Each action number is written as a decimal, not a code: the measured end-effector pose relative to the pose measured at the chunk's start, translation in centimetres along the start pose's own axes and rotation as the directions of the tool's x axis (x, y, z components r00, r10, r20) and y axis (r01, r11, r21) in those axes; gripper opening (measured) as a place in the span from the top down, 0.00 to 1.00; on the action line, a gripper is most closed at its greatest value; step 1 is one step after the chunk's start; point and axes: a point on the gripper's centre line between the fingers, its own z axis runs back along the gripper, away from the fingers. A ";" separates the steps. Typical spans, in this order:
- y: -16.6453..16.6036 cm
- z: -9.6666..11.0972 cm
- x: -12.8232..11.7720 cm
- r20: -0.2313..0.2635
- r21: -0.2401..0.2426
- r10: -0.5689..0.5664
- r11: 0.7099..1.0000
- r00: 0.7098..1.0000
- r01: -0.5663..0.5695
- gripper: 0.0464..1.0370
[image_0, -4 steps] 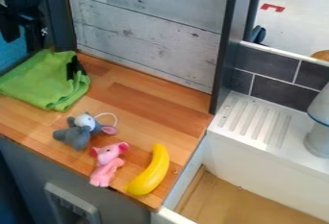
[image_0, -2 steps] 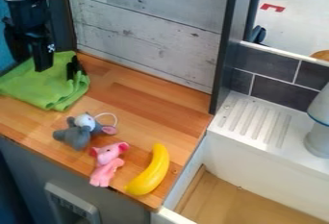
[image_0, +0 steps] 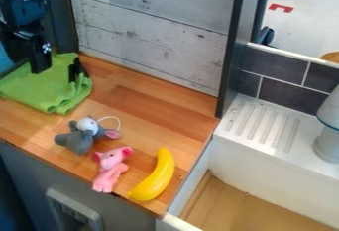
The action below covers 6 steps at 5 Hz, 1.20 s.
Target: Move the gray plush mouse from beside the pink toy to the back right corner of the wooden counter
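We see the rumpled bright-green fabric cloth point(image_0: 53, 93) at the back left of the brown wooden table point(image_0: 155, 108). The black two-finger gripper point(image_0: 39, 66) hangs over its rear part; we cannot tell whether it is open or closed, nor whether it touches the cloth. A slim black object point(image_0: 77, 70) stands out at the cloth's right edge.

At the lower right we look into a white-walled basin point(image_0: 275, 183) with a tan, wood-look floor. Beside it, a white ribbed drainboard point(image_0: 255, 126) carries a pale grey, rounded vessel with a blue band point(image_0: 328, 143), partly cut off by the view's edge; we cannot see inside it.

Nearer us than the cloth lies a grey plush animal with a white face, pink ear and pale loop point(image_0: 79, 138). Just beside it is a small pink plush elephant point(image_0: 109, 169), then a curved, smooth yellow banana point(image_0: 155, 178) near the front right corner.

Behind the table stands a weathered grey-white plank panel point(image_0: 152, 31), framed by dark uprights. Dark grey tiles with white joints point(image_0: 288, 96) back the drainboard, and a grey panel point(image_0: 74, 212) sits on the table's front.
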 end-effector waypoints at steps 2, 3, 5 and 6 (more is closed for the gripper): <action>-4.6 -2.4 0.0 -0.054 -0.042 -0.145 0.989 0.988 0.142 0.04; -6.0 -2.8 0.5 -0.053 -0.055 -0.190 0.981 0.980 0.187 0.04; -6.9 -3.2 0.7 -0.038 -0.080 -0.207 0.976 0.978 0.203 0.04; -7.5 -3.8 0.7 -0.048 -0.093 -0.223 0.972 0.974 0.218 0.04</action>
